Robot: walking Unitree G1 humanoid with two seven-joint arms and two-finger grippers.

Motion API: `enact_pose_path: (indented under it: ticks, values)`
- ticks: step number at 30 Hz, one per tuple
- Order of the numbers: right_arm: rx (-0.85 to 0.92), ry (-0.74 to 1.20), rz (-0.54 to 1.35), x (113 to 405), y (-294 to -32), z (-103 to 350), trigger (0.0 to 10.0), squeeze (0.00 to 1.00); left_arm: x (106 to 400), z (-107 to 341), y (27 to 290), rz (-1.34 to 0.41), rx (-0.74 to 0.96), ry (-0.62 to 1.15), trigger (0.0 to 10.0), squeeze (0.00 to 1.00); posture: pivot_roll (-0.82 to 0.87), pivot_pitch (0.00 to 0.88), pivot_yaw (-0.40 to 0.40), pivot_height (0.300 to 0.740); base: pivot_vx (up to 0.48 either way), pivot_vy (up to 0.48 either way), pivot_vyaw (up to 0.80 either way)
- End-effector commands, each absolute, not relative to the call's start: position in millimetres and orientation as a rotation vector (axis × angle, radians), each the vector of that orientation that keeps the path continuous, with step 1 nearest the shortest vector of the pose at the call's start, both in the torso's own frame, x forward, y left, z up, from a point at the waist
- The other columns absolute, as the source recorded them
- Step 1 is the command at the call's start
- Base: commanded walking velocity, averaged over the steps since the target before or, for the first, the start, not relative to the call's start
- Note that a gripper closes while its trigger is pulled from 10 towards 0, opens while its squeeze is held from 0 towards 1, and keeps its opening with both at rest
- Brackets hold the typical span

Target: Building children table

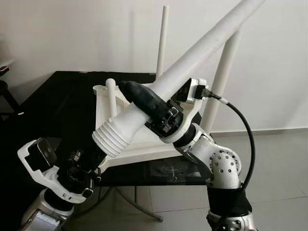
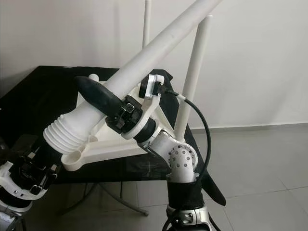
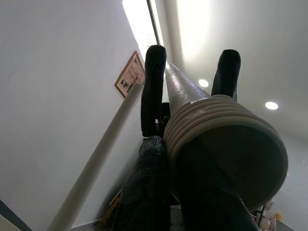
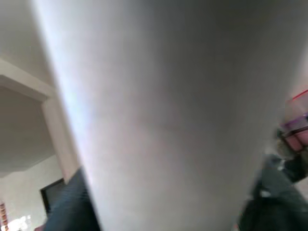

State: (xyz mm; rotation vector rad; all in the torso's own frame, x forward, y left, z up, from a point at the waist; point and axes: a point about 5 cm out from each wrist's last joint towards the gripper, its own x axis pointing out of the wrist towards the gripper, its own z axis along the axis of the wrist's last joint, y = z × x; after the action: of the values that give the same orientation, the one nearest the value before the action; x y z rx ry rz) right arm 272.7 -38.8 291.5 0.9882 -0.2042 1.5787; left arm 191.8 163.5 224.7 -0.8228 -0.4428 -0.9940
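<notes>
white wall behind, both pincers (image 1: 144,103) (image 3: 192,91) pinching table leg (image 1: 202,53), slanting up-right

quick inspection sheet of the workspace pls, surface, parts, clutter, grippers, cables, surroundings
surface: black table, matte, carrying the white tabletop upside down
job's things: two legs standing up from the tabletop; loose table leg held slanted, threaded end low
clutter: nothing seen
grippers: right gripper shut on the leg's shaft; left gripper around the threaded end, grip unclear
cables: black cable looping from the right wrist camera
surroundings: white wall, tiled floor
</notes>
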Motion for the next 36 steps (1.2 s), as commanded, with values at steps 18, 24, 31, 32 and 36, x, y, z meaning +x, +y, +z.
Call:
enact_pose_path:
  ticks: [18, 24, 31, 32, 36]
  values:
    - [0.871, -0.170, 1.580, 266, -40, 291, 0.0, 0.00, 211, 220, 173, -0.856, -0.888, -0.421, 10.0, 1.00, -0.02, 0.000, -0.082, 0.740, 0.000, 0.000, 0.00]
    - [0.835, -0.264, 1.487, 277, -42, 309, 0.0, 0.00, 215, 212, 187, -0.768, -0.889, -0.410, 10.0, 1.00, -0.02, 0.000, -0.078, 0.740, 0.000, 0.000, 0.00]
    - [0.834, -0.330, 1.414, 288, -49, 322, 0.0, 0.00, 214, 200, 207, -0.683, -0.864, -0.375, 10.0, 1.00, -0.01, 0.000, -0.077, 0.740, 0.000, 0.000, 0.00]
    - [0.815, -0.358, 1.389, 291, -53, 327, 0.0, 0.00, 213, 196, 220, -0.630, -0.839, -0.362, 10.0, 1.00, -0.01, 0.000, -0.075, 0.740, 0.000, 0.000, 0.00]
    - [0.798, -0.380, 1.375, 293, -55, 330, 0.0, 0.00, 212, 192, 231, -0.578, -0.816, -0.352, 10.0, 1.00, -0.01, 0.000, -0.074, 0.740, 0.000, 0.000, 0.00]
